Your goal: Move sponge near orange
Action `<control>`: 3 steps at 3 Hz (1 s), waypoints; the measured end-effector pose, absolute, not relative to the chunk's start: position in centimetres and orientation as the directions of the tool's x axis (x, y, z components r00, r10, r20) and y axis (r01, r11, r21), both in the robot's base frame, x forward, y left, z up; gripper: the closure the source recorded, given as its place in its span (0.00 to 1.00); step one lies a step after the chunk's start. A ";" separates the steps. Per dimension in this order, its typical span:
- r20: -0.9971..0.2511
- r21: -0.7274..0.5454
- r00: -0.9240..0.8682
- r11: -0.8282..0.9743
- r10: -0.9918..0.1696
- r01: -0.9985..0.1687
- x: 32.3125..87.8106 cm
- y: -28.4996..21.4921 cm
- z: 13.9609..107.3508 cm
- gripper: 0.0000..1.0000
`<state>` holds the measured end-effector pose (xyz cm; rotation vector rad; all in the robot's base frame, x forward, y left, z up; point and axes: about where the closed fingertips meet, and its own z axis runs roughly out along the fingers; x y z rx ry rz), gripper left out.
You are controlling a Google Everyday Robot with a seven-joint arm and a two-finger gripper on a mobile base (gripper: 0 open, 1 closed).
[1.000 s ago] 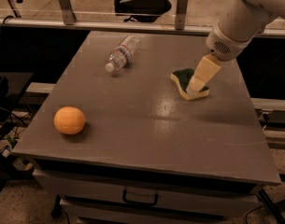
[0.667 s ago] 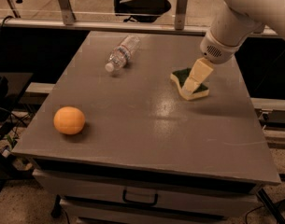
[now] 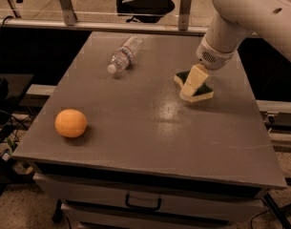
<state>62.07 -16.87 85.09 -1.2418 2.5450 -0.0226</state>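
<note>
Grey table (image 3: 150, 128) with a matte, slightly glossy top fills the view; a drawer with a dark handle (image 3: 142, 203) sits under its front edge. Toward the back right of the top lies the sponge (image 3: 198, 96), pale yellow foam below and dark green scouring face above, flat on the surface and near the right edge. The gripper (image 3: 192, 84) is down on the sponge, its pale tip overlapping the green top from above; whether it is clamped on the sponge or only resting against it cannot be told from this angle. The white arm (image 3: 250, 13) reaches in from the upper right corner, its wrist ending in a round vented collar just above the gripper.

The orange (image 3: 70, 123) rests near the front left corner of the table, well apart from the sponge, with bare grey surface between them. A clear plastic water bottle (image 3: 123, 54) lies on its side toward the back left, cap pointing to the front left; any print on its wrap is too small to read. Behind the table stand metal posts and a dark office chair (image 3: 145, 1).
</note>
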 end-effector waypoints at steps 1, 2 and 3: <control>-0.250 -0.132 -0.587 0.628 -0.770 -0.767 61.9 -15.8 84.4 0.51; -0.244 -0.126 -0.587 0.625 -0.772 -0.770 61.8 -15.3 84.3 0.75; -0.243 -0.125 -0.576 0.614 -0.781 -0.780 61.6 -14.7 84.6 0.97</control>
